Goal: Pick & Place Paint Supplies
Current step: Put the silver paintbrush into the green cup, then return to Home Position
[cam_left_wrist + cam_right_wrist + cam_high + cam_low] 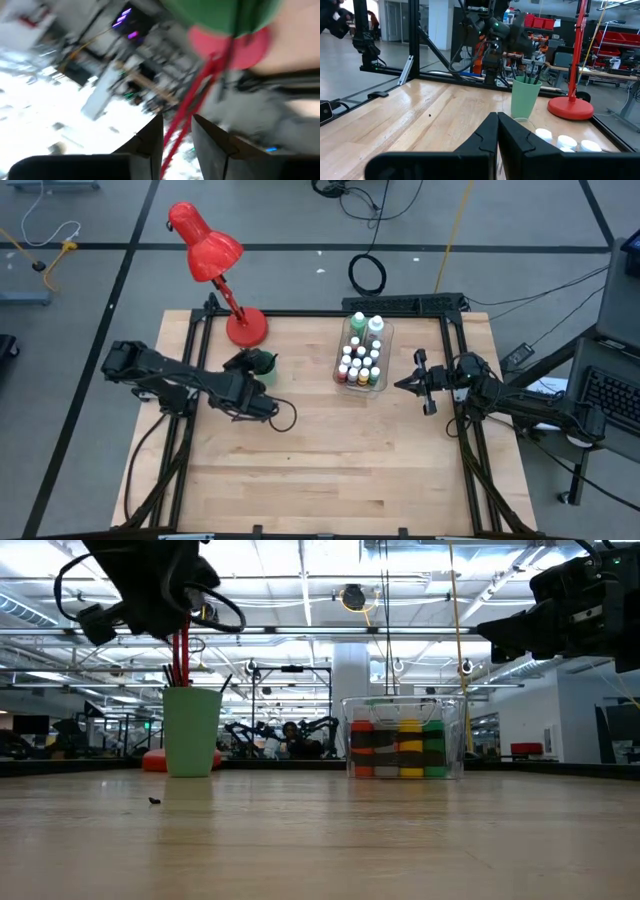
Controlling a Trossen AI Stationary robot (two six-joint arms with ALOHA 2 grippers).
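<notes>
Left gripper (176, 145): above the green cup (191, 730), fingers parted by a narrow gap; nothing between them
Right gripper (497, 131): fingers closed together, nothing between them; raised off the table near its right edge, well apart from the left gripper
Green cup: directly below the left gripper, upright, just beside the red lamp's base (247, 327); several thin paintbrushes (178, 662) stand in it, tips up
Clear plastic bin (364, 352): between the two grippers, nearer the right one; small white-capped paint bottles (358, 365) packed inside, with a larger green bottle (358, 322) and a larger white bottle (376, 326) at its far end
Red desk lamp (205, 250): behind the left gripper, at the table's far edge
Wooden table (330, 470): bare in front of both grippers
</notes>
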